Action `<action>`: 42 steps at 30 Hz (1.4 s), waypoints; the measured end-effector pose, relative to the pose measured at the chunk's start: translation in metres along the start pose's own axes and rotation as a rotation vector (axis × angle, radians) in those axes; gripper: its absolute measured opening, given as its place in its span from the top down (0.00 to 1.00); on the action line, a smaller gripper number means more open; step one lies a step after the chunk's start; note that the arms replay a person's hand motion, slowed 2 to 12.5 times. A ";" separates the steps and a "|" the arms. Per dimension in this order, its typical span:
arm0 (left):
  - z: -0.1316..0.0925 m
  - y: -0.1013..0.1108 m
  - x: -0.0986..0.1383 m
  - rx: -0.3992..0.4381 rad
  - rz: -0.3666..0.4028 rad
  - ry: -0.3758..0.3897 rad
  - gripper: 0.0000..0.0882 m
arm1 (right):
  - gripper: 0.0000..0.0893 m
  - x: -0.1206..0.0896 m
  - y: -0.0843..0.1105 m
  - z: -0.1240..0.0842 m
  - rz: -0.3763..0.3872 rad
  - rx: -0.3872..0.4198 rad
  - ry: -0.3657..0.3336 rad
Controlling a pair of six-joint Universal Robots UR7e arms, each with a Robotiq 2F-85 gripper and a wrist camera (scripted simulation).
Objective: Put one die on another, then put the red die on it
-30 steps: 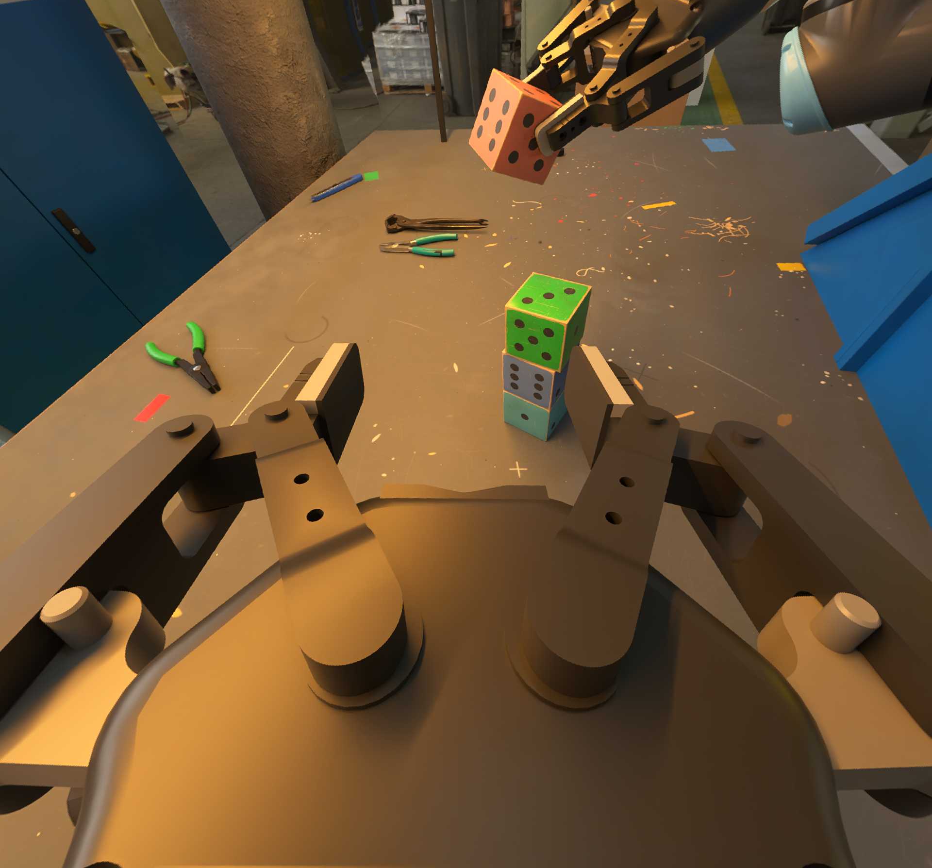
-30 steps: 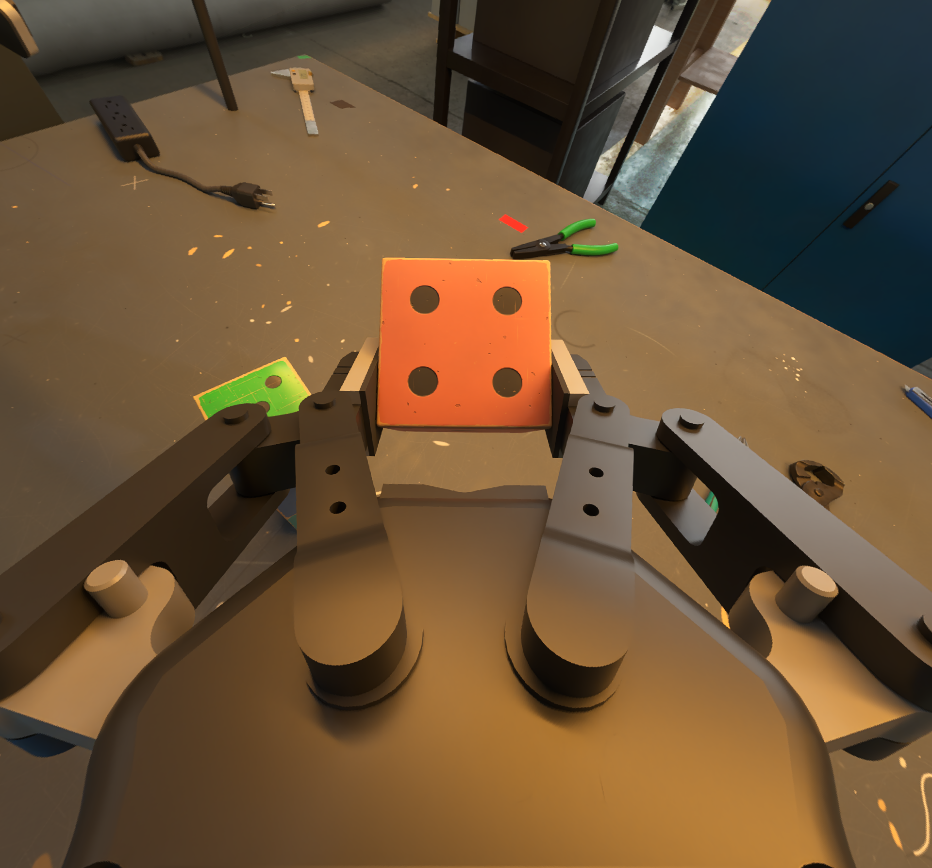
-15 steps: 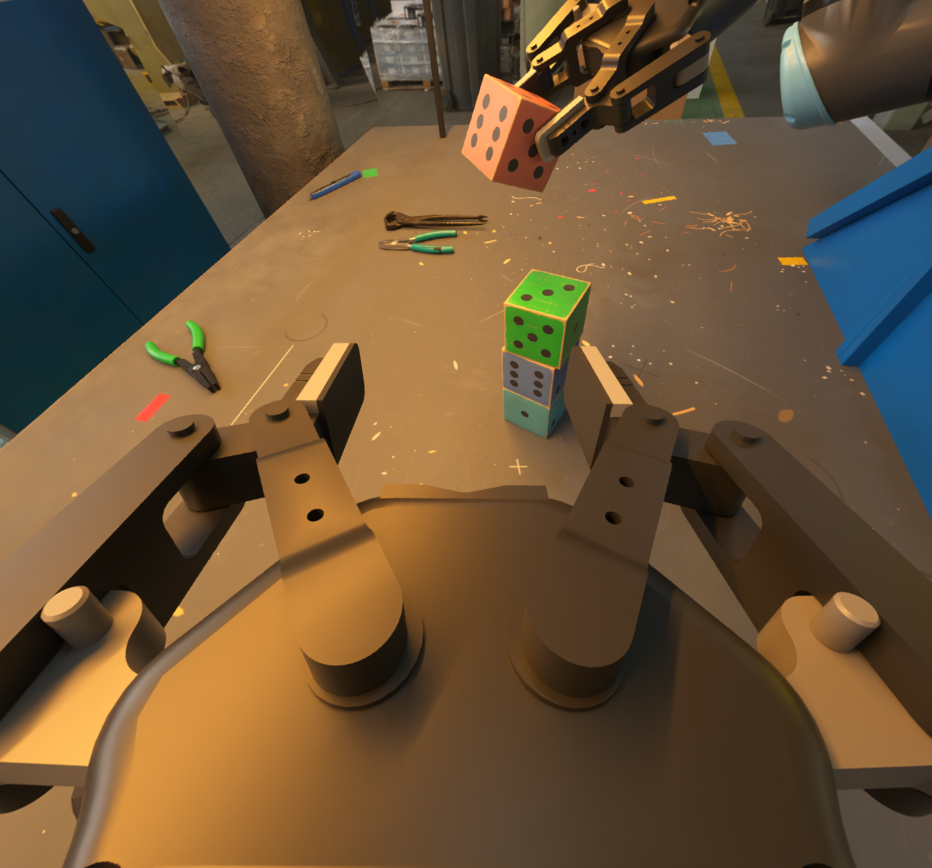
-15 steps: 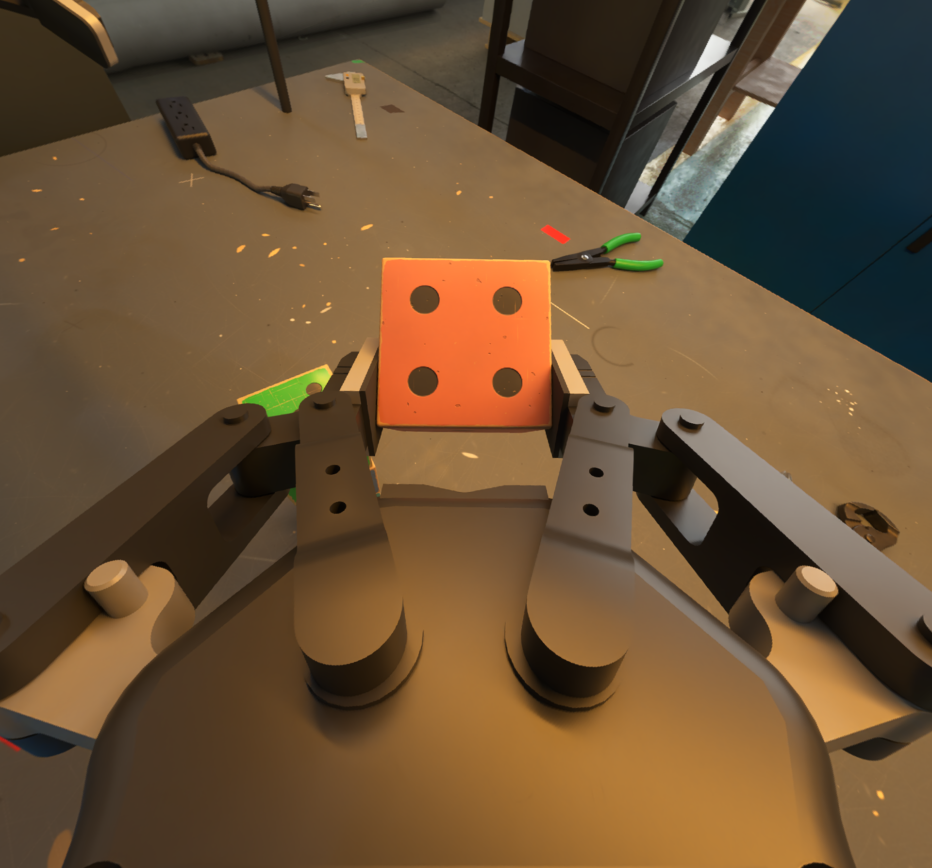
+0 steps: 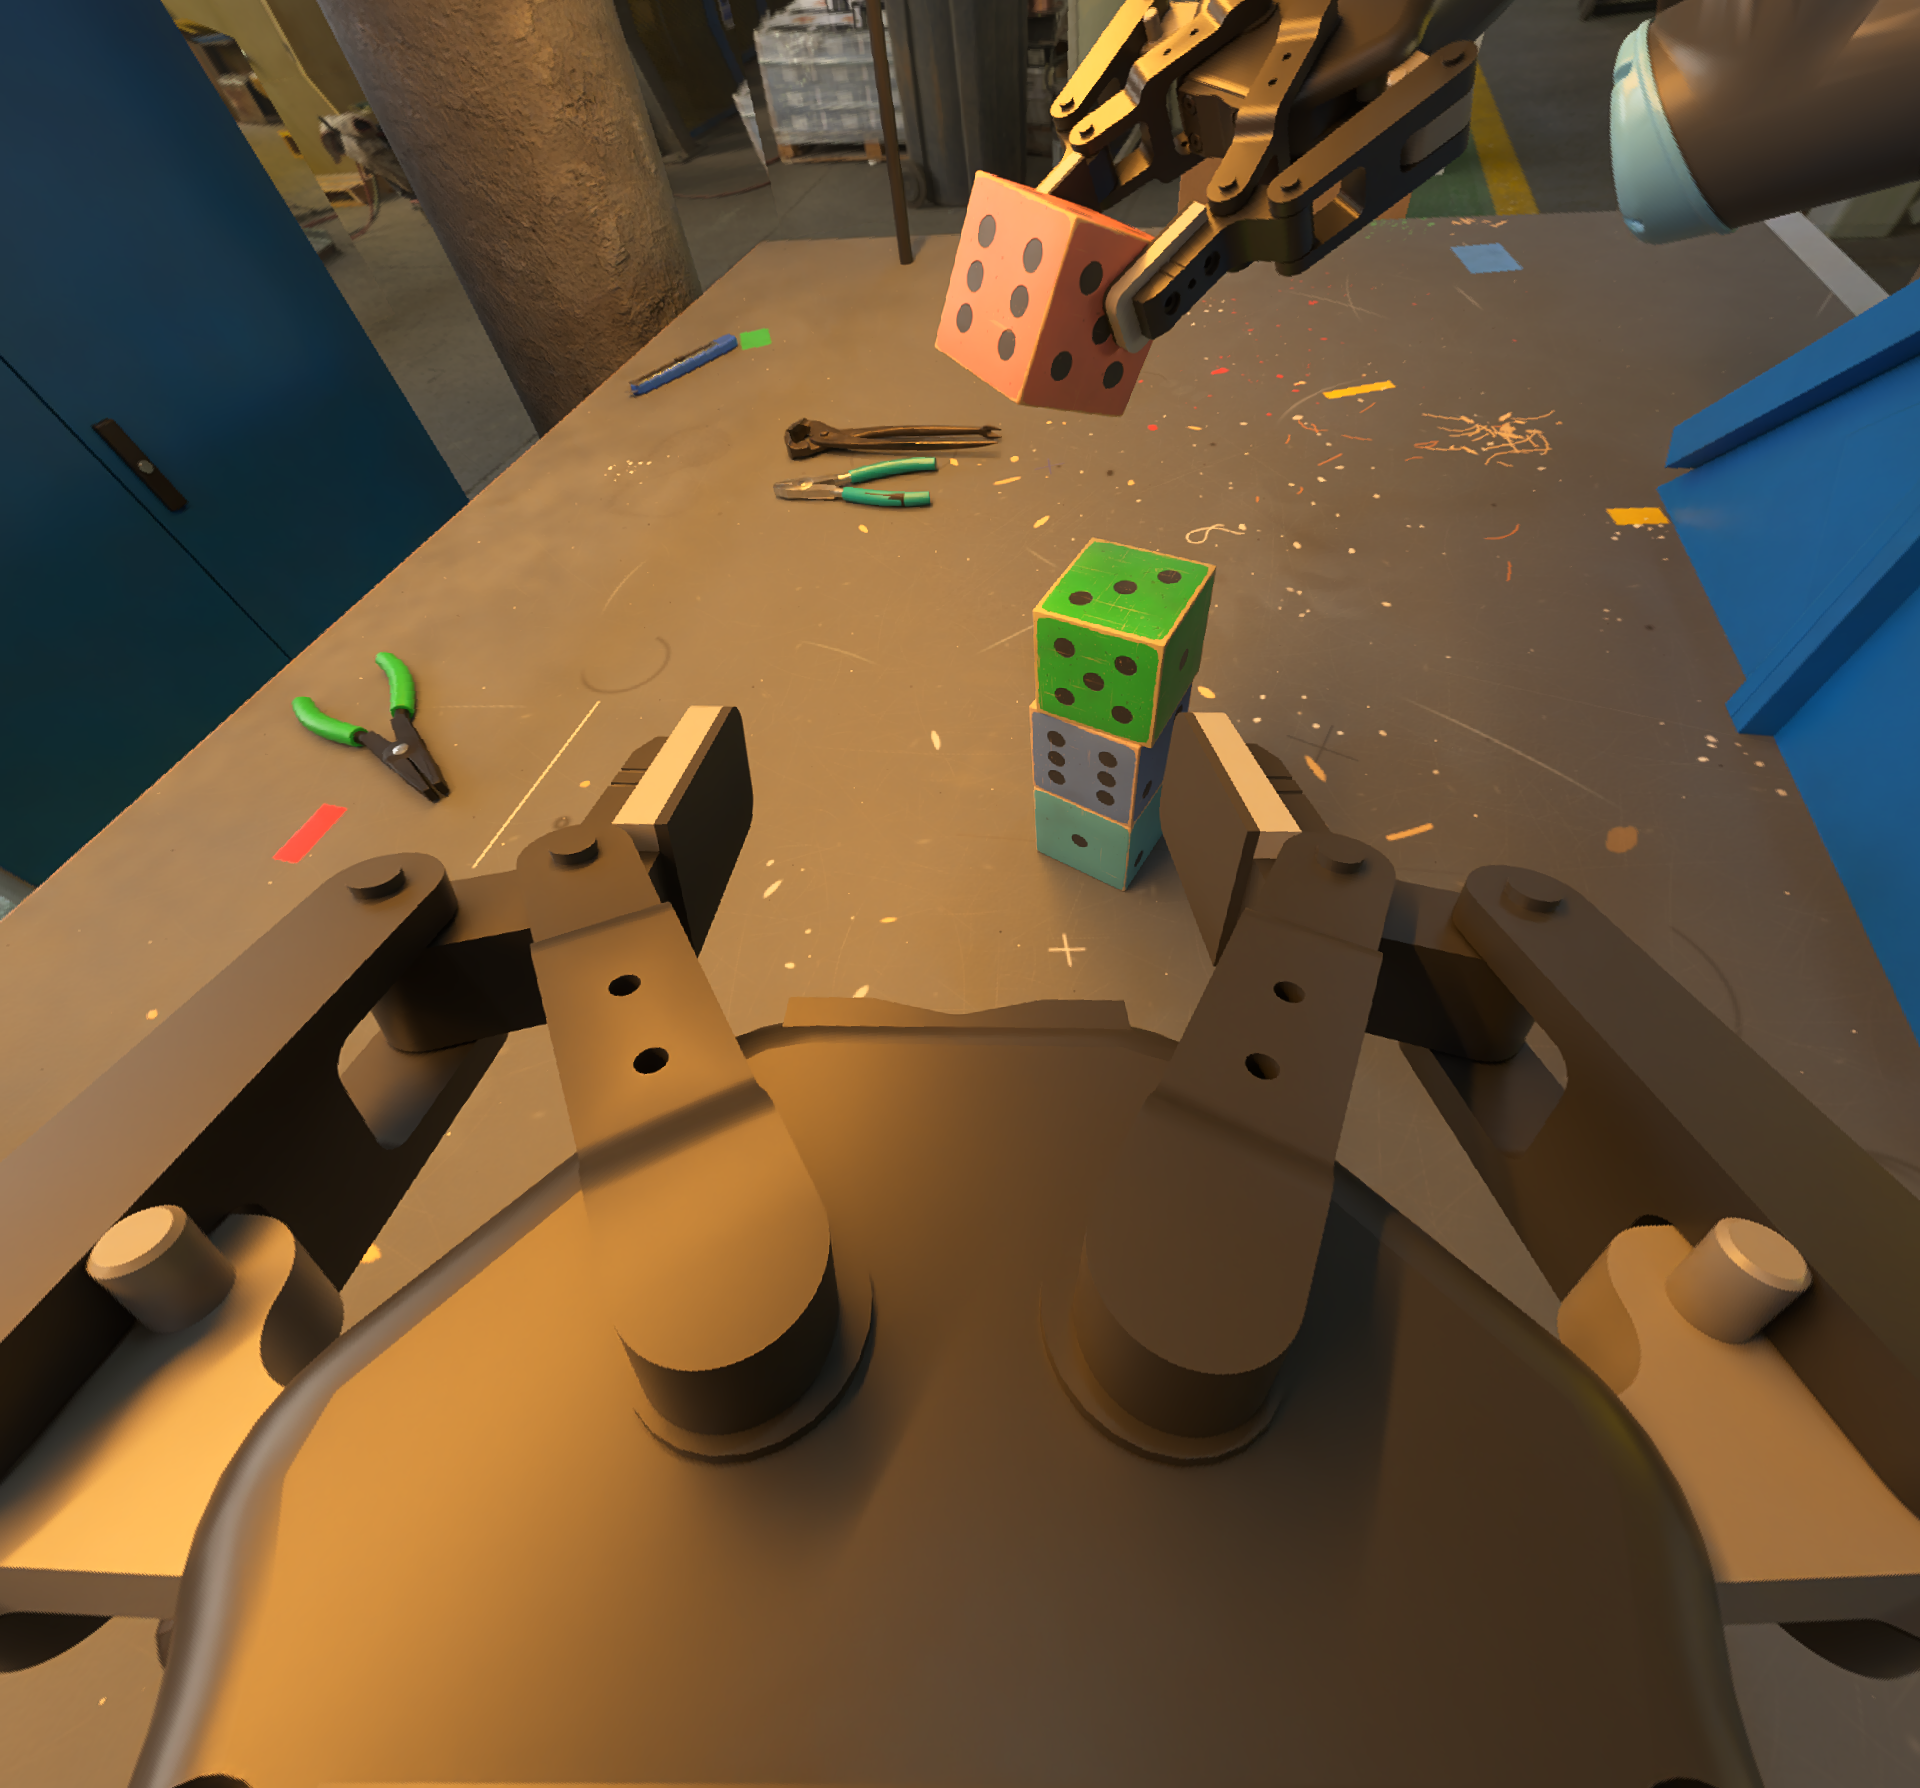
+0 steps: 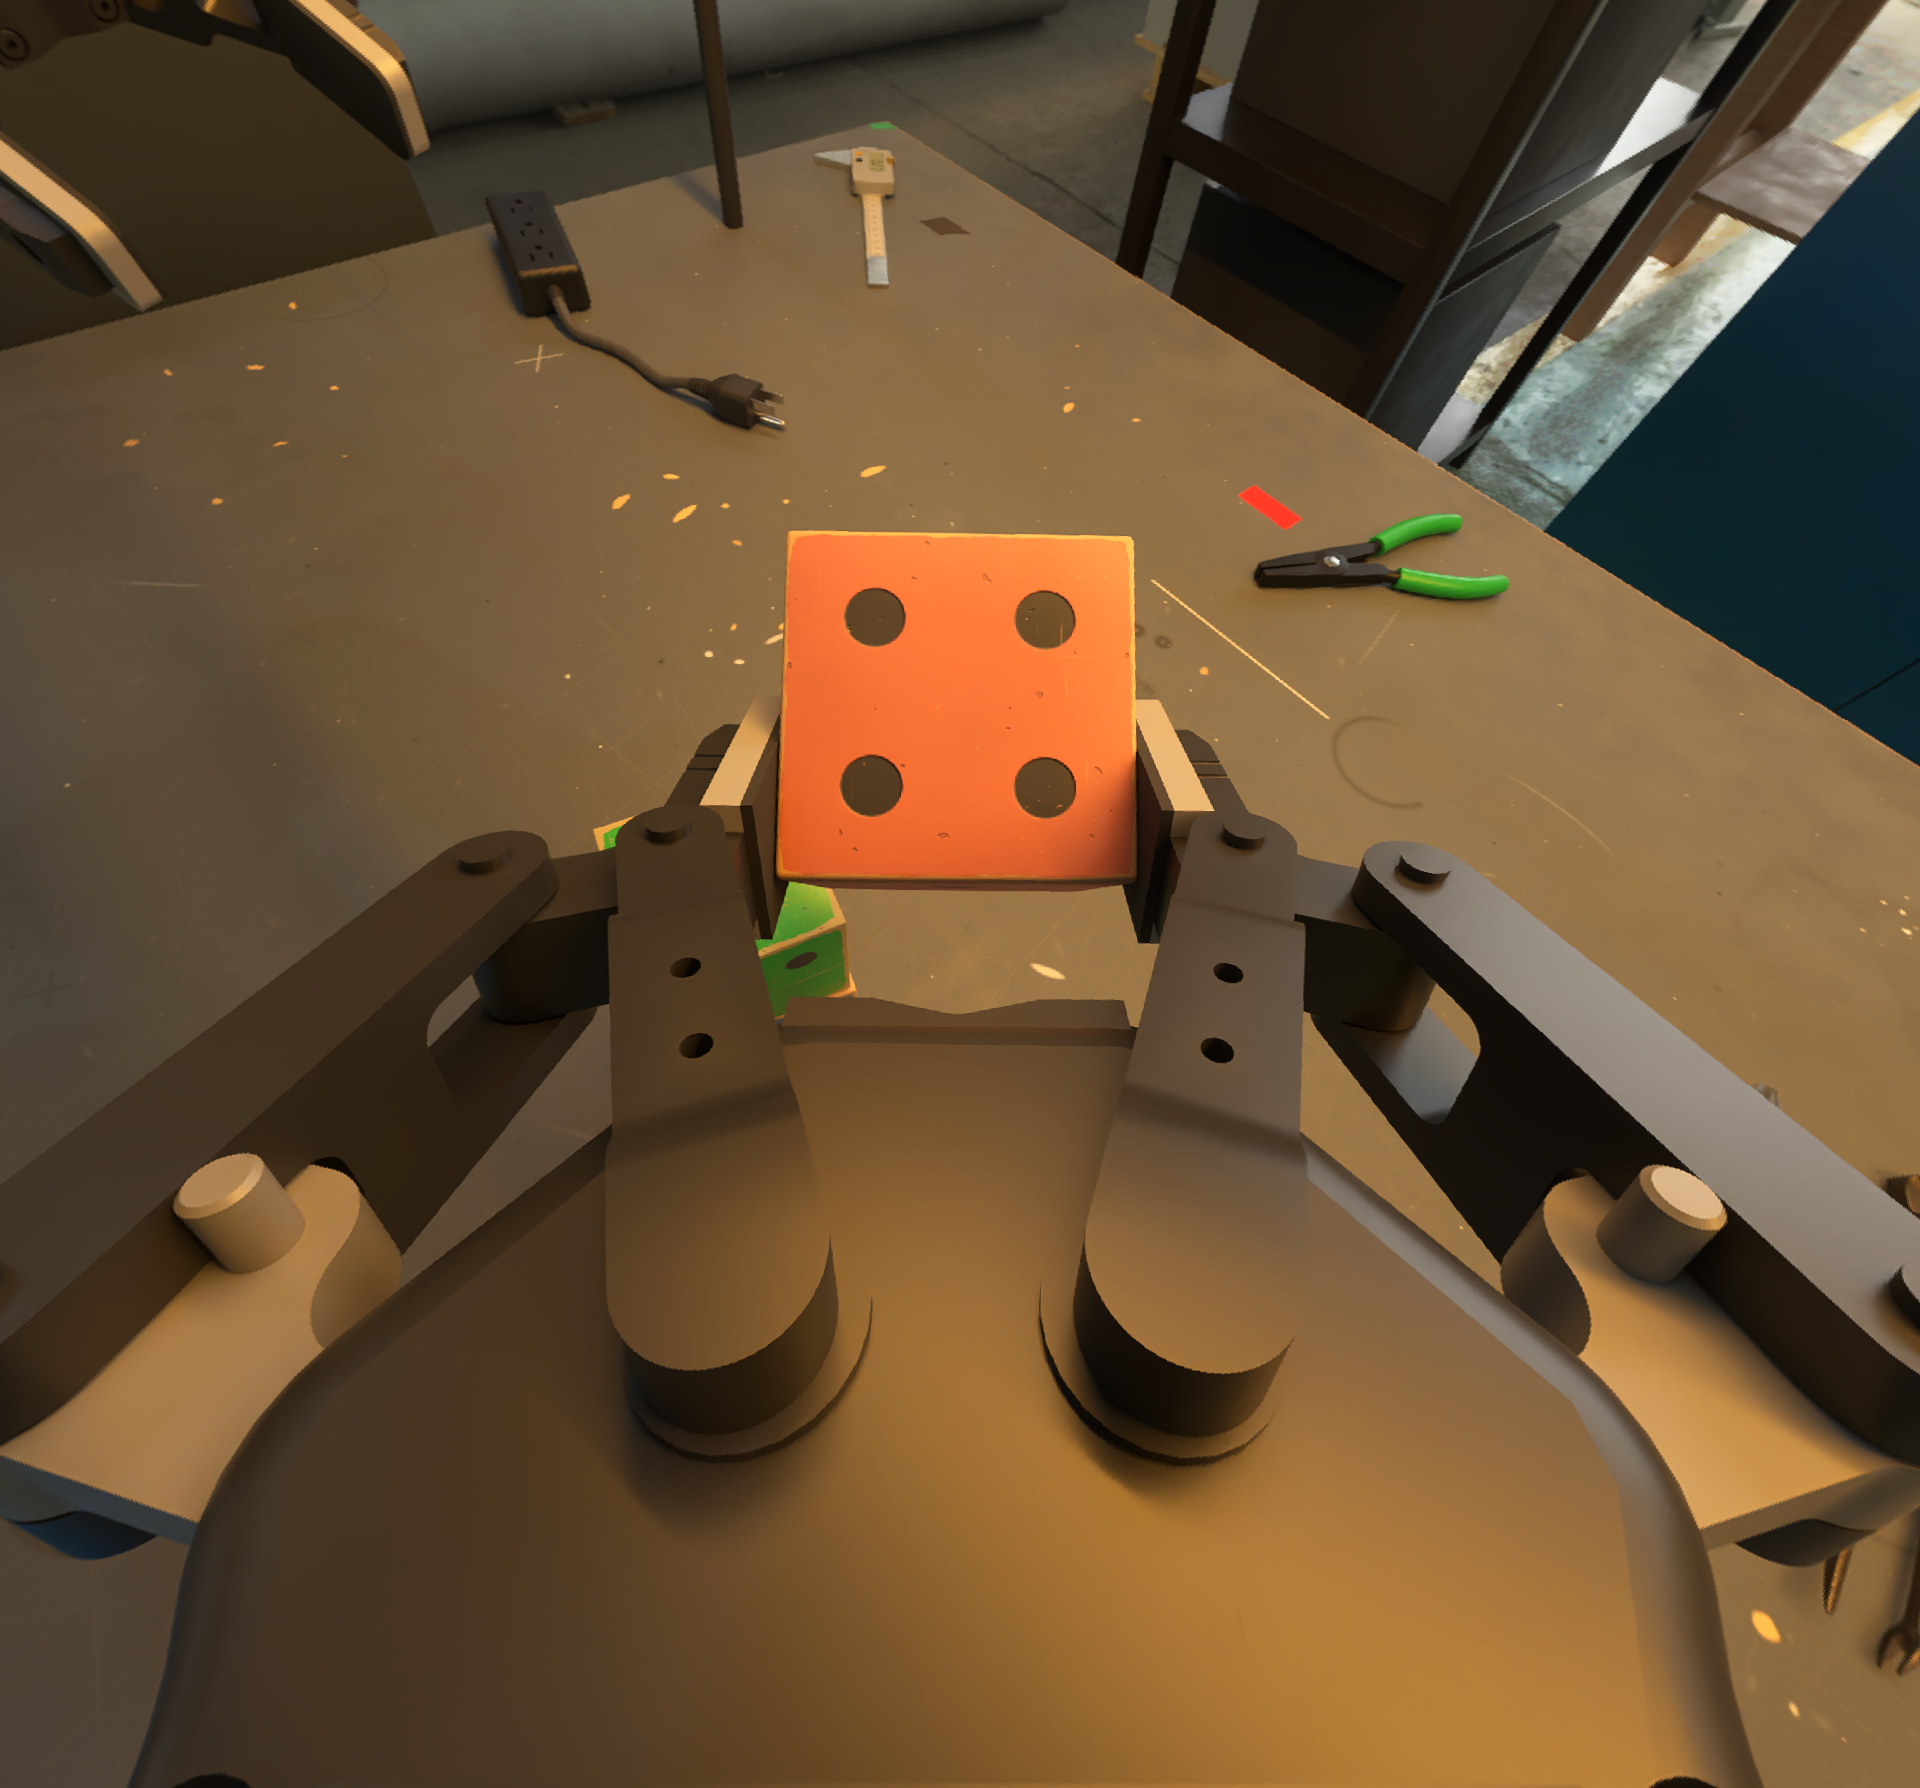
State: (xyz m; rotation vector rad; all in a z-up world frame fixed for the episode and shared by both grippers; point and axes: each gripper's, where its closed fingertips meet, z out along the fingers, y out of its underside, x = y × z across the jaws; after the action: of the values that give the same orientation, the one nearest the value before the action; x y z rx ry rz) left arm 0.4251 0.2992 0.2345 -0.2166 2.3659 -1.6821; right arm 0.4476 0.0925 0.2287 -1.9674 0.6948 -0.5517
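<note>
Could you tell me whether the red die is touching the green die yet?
Apart. The left wrist view shows the red die, held in the right gripper, in the air with bare table visible between it and the green die.

Tabletop (image 5: 665,554): matt grey-brown, scuffed, paint-flecked. Red die (image 5: 1039,304): matt painted faces, worn pale edges, looks like wood. Green die (image 5: 1117,642): same matt paint, scratched top, chipped edges. Left end effector (image 5: 961,782): dark matt metal links, lighter smooth pads (image 5: 675,762). Right end effector (image 6: 956,782): same dull metal. Green-handled pliers (image 5: 379,725): glossy plastic grips, dark metal jaws. Pillar (image 5: 499,107): rough, pitted, concrete-like. Blue cabinet (image 5: 156,336): smooth painted metal.
</note>
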 end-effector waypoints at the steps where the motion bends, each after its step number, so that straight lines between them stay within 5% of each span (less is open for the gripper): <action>1: 0.000 0.000 0.000 -0.002 0.001 0.000 0.21 | 0.43 -0.001 0.000 0.001 -0.003 -0.002 -0.008; 42: 0.002 0.002 0.001 -0.013 0.005 0.008 0.20 | 0.43 -0.051 0.012 0.017 -0.103 -0.123 -0.297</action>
State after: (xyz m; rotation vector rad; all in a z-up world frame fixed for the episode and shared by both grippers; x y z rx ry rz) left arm 0.4244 0.2979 0.2317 -0.2065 2.3817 -1.6695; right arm 0.4183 0.1323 0.2050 -2.1512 0.4523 -0.2726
